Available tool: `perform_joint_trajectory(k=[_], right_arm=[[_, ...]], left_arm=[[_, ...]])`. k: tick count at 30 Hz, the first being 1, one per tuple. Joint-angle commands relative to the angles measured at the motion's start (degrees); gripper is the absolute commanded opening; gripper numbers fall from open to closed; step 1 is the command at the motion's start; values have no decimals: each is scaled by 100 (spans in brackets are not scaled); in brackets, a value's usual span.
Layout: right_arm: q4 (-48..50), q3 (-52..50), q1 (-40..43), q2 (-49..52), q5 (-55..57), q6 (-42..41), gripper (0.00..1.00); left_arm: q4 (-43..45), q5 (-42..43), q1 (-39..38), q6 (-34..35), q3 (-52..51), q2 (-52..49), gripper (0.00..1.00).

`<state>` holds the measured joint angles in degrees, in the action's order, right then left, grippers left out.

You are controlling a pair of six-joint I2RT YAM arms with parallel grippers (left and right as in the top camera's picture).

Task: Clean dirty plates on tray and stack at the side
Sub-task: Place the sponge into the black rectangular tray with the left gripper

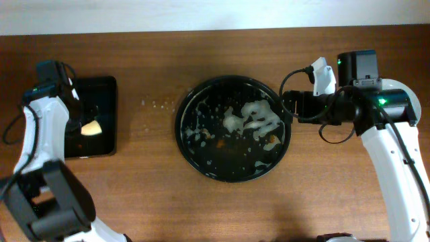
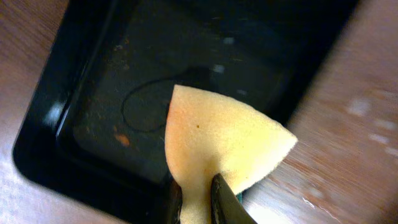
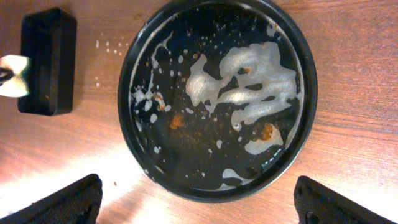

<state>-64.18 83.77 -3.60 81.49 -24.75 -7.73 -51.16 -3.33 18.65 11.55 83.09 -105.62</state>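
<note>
The round black tray [image 1: 180, 128] lies mid-table, its floor [image 3: 205, 143] smeared with white foam and orange sauce specks. A white plate is partly in view at the far right, behind my right arm. My left gripper [image 1: 86, 123] hangs at the far left over a small rectangular black tray, shut on a yellow sponge [image 2: 217, 140]. The sponge is pinched thin between the two dark fingers [image 2: 225, 199]. My right gripper [image 1: 290, 102] sits at the round tray's right rim. In the right wrist view the right gripper [image 3: 199, 206] stands wide open above the tray's edge, with nothing between its fingertips [image 3: 68, 202].
The small rectangular black tray [image 1: 101, 91] sits at the left, its wet floor [image 2: 93, 93] below the sponge. White droplets [image 1: 156, 103] dot the wood between the two trays. Bare wooden table surrounds both.
</note>
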Motion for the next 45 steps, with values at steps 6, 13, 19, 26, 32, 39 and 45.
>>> perform_joint_trajectory(k=[6,13,19,26,32,39,45], right_arm=[[-101,13,-57,31,168,20,99],[-160,13,-52,31,168,20,99],[-210,13,-52,31,168,17,99],[-205,13,-52,31,166,-26,99],[-203,13,-52,31,168,-26,99],[-125,15,-52,-7,170,46,99],[350,68,-136,-761,144,249,99]], left_arm=[[575,-297,76,-778,-61,-874,45],[15,-212,146,-374,39,-730,17],[817,-527,188,85,-549,-798,1],[1947,92,79,-570,-839,-815,1],[2218,719,-199,-1556,-824,-813,3],[1169,940,-205,-1154,-396,68,43],[533,1805,-267,-1156,-278,2085,71]])
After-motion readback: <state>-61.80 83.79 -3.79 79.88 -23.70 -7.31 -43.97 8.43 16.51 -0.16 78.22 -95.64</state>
